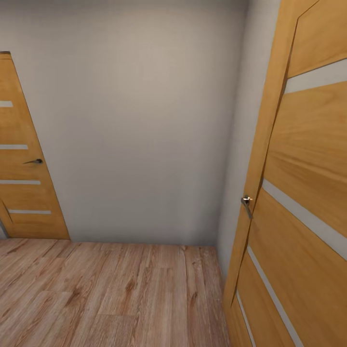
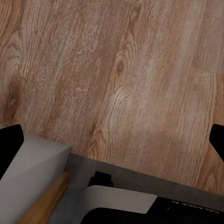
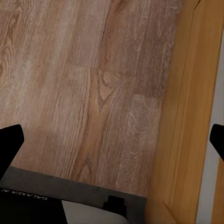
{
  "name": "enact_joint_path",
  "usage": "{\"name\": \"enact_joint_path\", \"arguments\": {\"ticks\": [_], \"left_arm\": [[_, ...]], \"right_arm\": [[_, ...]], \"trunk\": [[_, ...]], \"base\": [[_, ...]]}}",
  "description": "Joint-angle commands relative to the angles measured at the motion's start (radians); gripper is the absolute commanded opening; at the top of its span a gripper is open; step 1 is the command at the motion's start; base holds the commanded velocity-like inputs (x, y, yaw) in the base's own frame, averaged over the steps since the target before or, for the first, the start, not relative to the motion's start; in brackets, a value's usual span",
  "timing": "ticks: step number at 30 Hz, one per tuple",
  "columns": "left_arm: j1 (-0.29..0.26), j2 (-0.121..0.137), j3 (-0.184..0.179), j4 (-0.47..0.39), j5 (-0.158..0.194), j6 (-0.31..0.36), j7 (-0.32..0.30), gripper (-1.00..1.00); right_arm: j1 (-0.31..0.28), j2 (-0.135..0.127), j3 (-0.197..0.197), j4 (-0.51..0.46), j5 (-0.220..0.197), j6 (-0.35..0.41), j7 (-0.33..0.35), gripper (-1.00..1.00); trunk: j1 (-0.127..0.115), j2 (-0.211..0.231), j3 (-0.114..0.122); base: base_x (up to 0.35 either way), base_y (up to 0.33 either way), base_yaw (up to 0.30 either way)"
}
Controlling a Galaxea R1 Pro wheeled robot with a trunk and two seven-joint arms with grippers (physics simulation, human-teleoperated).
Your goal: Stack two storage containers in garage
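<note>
The two storage containers are out of view. I face a plain grey-white wall (image 1: 144, 125) in a narrow passage with light wood plank flooring (image 1: 106, 294). In the left wrist view my left gripper (image 2: 112, 142) is open, its black fingertips (image 2: 9, 144) spread wide over bare planks with nothing between them. My right gripper (image 3: 112, 142) is open in the same way, its black fingertips (image 3: 10, 142) apart above the planks and empty.
A closed wooden door (image 1: 24, 168) with a dark handle (image 1: 34, 161) stands at the left. A second wooden door (image 1: 303, 202) with a metal handle (image 1: 246, 201) is close on the right, and its edge (image 3: 191, 116) runs beside my right gripper. My grey base (image 2: 140, 191) shows below.
</note>
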Motion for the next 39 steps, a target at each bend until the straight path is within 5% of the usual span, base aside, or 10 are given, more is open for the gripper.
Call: {"name": "enact_joint_path", "arguments": {"ticks": [1, 39], "left_arm": [[-0.001, 0.000, 0.000, 0.002, 0.010, -0.004, -0.003, 1.00], [-0.001, 0.001, 0.000, 0.002, 0.011, -0.005, -0.002, 1.00]], "right_arm": [[-0.002, 0.000, 0.005, 0.004, 0.005, -0.008, 0.000, 1.00], [-0.002, 0.001, 0.005, 0.004, 0.005, -0.006, -0.001, 1.00]], "trunk": [[0.000, -0.001, -0.002], [0.000, -0.001, -0.002]], "base": [[0.000, 0.000, 0.000], [0.074, 0.003, 0.000]]}}
